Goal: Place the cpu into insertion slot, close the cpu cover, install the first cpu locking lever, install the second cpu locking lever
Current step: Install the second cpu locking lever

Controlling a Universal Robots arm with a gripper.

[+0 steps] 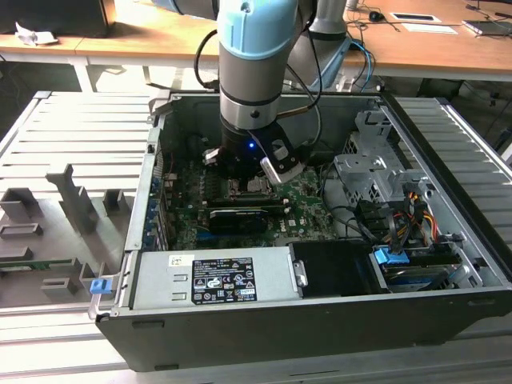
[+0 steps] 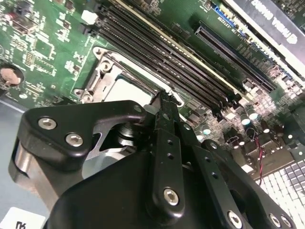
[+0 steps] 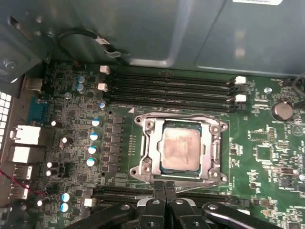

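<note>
Reaching straight down into the open computer case (image 1: 320, 336), at about 12 o'clock from the grey power supply box (image 1: 216, 280) in the exterior view, and setting the gripper (image 1: 244, 168) low over the green board (image 1: 304, 200).

Holds the fingers (image 3: 157, 191) pinched together, with nothing seen between them. Judged a shape for pushing or hooking a thin part rather than for carrying.

Brings the closed tip (image 2: 164, 102) to the edge of the socket (image 3: 206, 145) in both wrist views. Touching or just clear of it cannot be told.

Shows the chip (image 3: 180, 147) lying flat and square inside the socket, metal top up, so seated rather than carried.

Shows the cover (image 3: 151, 143) folded down around the chip, framing it through the cut-out centre, apparently so as to bear on the chip's edges and hold it in place.

Leaves the locking levers hard to make out beside the fingers, so latched or free cannot be told.

Places the socket just beside the long black memory slots (image 3: 171, 90), on the side toward the gripper.
</note>
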